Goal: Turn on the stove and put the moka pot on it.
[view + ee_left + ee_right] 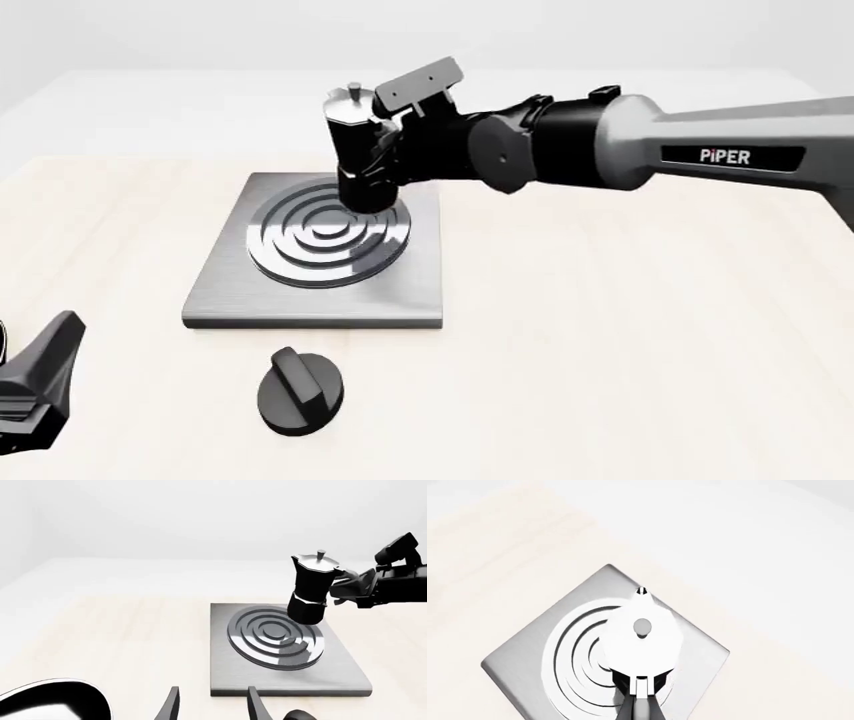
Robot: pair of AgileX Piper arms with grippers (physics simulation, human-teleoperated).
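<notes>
A pale wooden table (641, 330) fills the room's lower half, with white beyond it. Reaching across from the right is the right arm (694, 150), a long grey tube marked PIPER ending in black joints. Its gripper (390, 160) is closed on the curved handle of the moka pot (360, 150); from the left wrist view you can see the fingers (353, 582) pinching that handle from the side.

The stove plate (227, 290) lies flat on the table, a dark-grey square with raised silver rings (327, 235) towards its far half. The moka pot hangs upright above the rings, over their far edge, its black faceted body a touch tilted and its base clear of the metal: in the left wrist view a gap shows between the pot's bottom and the rings. From the right wrist view, looking straight down, the shiny lid (640, 640) sits over the rings, with the small lid knob (642, 626) at its centre.

The left gripper (40, 385) rests low at the near left edge of the table, well apart from the plate. Its two dark fingers (170, 705) stand apart with nothing between them.

The round black stove knob (300, 390), with its ridge on top, sits on the table just in front of the plate's near edge, touched by neither arm.
</notes>
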